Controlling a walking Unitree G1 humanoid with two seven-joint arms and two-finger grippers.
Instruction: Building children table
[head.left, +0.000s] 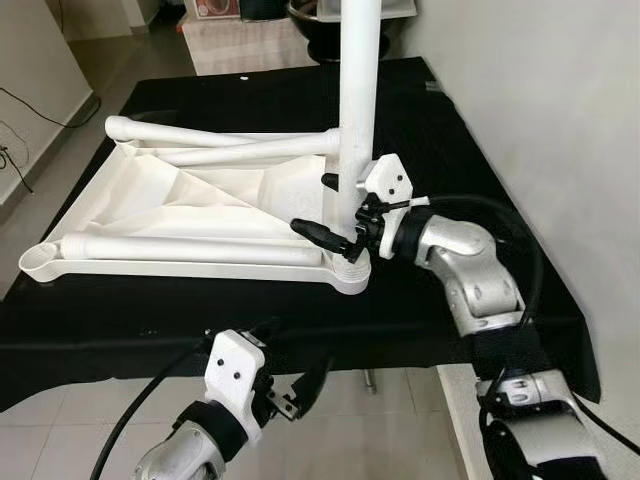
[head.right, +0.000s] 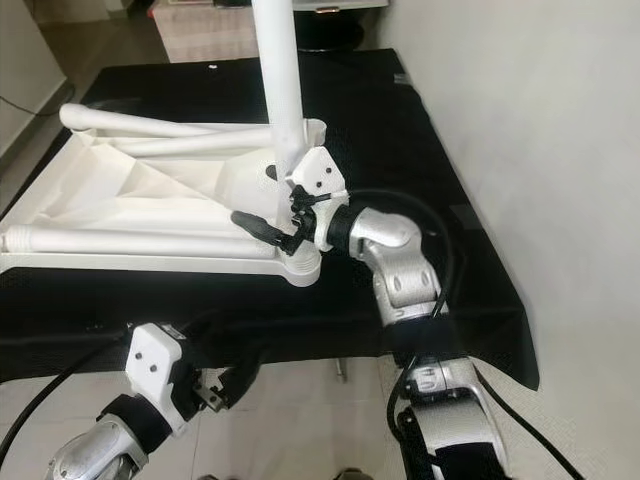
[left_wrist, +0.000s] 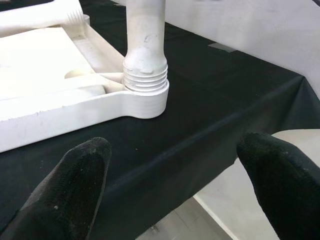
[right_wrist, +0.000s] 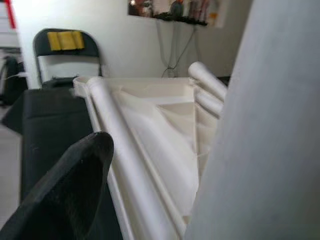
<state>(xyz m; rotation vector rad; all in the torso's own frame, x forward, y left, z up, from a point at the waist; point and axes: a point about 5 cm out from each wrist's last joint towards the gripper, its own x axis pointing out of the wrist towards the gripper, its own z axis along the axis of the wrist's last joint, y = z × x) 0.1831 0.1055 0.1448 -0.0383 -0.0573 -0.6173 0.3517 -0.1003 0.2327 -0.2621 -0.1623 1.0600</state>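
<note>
Tabletop (head.left: 190, 215) lies inverted on black-draped desk (head.left: 250, 310), right tool (head.left: 340, 212) open around upright leg (head.left: 358, 110) standing in corner socket (head.left: 348, 272); left tool (head.left: 296, 388) open, idle below edge.

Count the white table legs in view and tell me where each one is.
4. One leg stands upright in the tabletop's near corner socket, at the right gripper. Three lie on the tabletop: near edge, far edge and diagonal. None seems hidden.
</note>
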